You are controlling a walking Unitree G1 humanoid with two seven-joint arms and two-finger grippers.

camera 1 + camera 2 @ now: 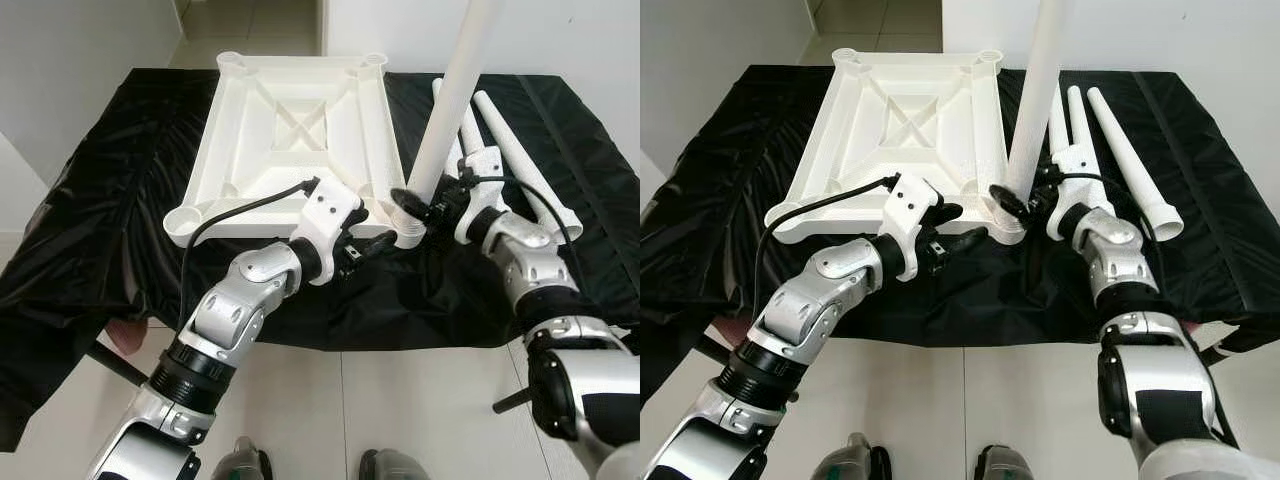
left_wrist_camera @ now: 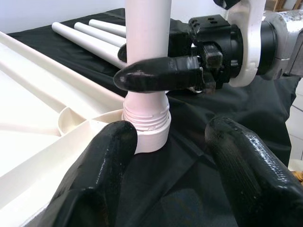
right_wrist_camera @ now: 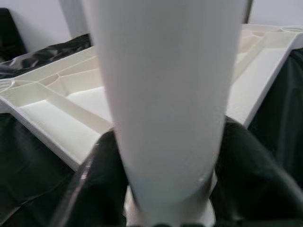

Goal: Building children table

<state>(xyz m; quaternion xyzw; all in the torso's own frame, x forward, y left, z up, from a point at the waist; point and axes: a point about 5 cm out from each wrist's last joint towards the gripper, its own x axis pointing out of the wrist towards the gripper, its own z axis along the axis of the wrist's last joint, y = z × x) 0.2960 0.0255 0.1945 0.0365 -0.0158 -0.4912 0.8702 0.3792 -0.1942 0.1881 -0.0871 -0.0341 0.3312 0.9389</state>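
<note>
- We see the white tabletop (image 1: 290, 130) lying underside-up on a black sheet (image 1: 90, 230), centre to upper left of the eye views.
- Right gripper (image 1: 417, 203) is clamped on a white table leg (image 1: 452, 95) — leg upright, slightly tilted, threaded end in the tabletop's near-right corner socket.
- Left gripper (image 1: 962, 225) — fingers spread wide, empty, just beside that socket.
- Three spare legs (image 1: 1118, 150) lie on the sheet, upper right.

Right hand (image 1: 418, 203) clamped — left hand (image 1: 375, 248) fingers apart
</note>
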